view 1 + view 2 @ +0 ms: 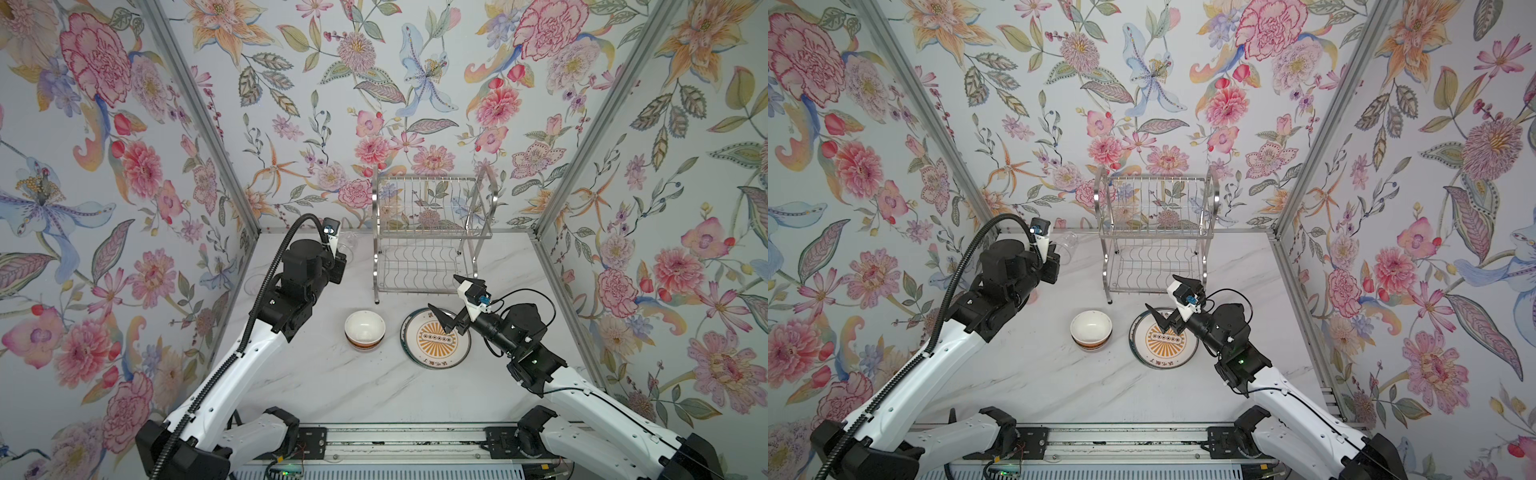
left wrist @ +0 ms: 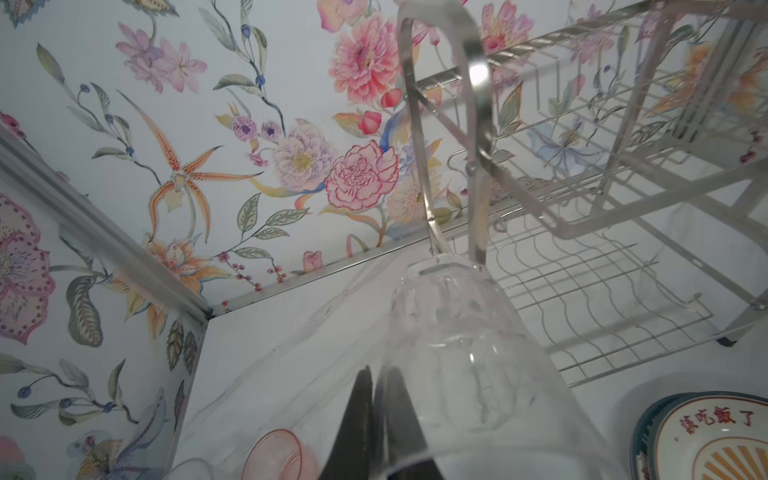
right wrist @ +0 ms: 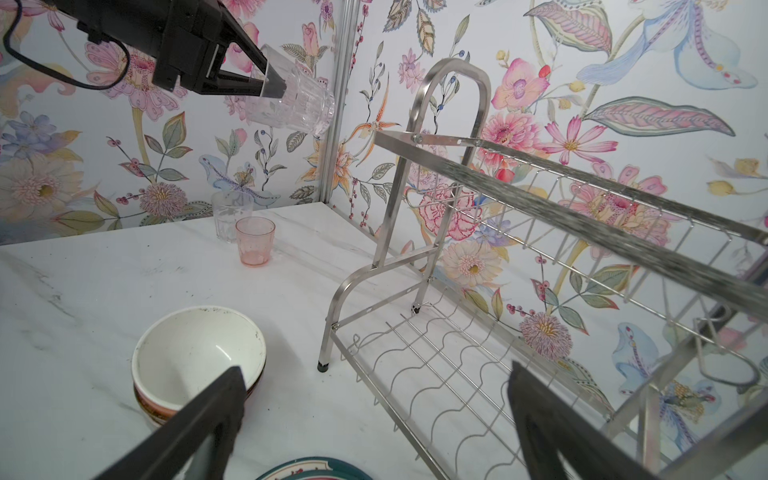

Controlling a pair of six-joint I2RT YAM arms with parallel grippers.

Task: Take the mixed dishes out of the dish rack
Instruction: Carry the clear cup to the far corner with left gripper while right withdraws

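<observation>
Tumbler (image 3: 299, 102) tilts in mid-air left of the dish rack (image 3: 540, 185), rim pinched by left tool (image 3: 272, 85); right tool (image 3: 374, 370) gapes empty.

Orange sunburst plate (image 1: 432, 351) — pink tumbler (image 3: 254, 241)

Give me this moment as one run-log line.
left gripper shut on clear glass tumbler, airborne | right gripper open, above orange sunburst round plate | two-tier chrome wire dish rack empty

Chrome rack (image 1: 432, 231) behind stacked bowls (image 1: 365, 330) and plate (image 1: 435, 347).
</observation>
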